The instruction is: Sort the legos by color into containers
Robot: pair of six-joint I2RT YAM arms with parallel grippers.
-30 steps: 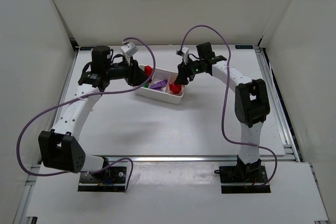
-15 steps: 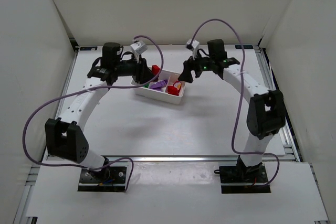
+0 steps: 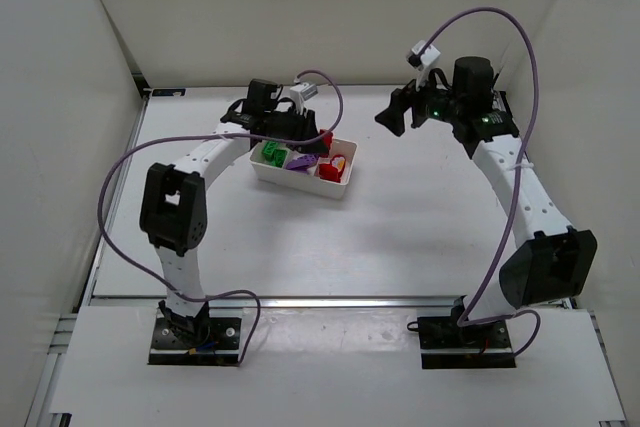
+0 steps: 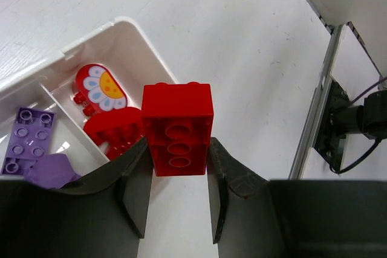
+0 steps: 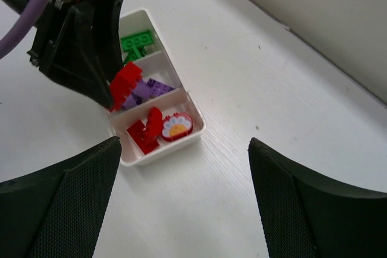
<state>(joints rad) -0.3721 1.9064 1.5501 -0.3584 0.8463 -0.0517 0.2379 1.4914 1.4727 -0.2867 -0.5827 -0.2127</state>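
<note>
Small red hard-plastic lego brick — your left gripper pinched its smooth side walls, above the shallow white plastic tray near its red-filled end compartment. Judged light, rigid, slick — sides gripped best. Your right gripper stood with fingers spread, empty.

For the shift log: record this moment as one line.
left gripper: shut on red brick, above tray | right gripper: open, empty, off tray | compartments: green bricks / purple bricks / red bricks

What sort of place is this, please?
Likely a robotics lab test cell: white panels box in a table, a left arm and right arm are bolted at its near edge, and a tray holds toy bricks.
</note>
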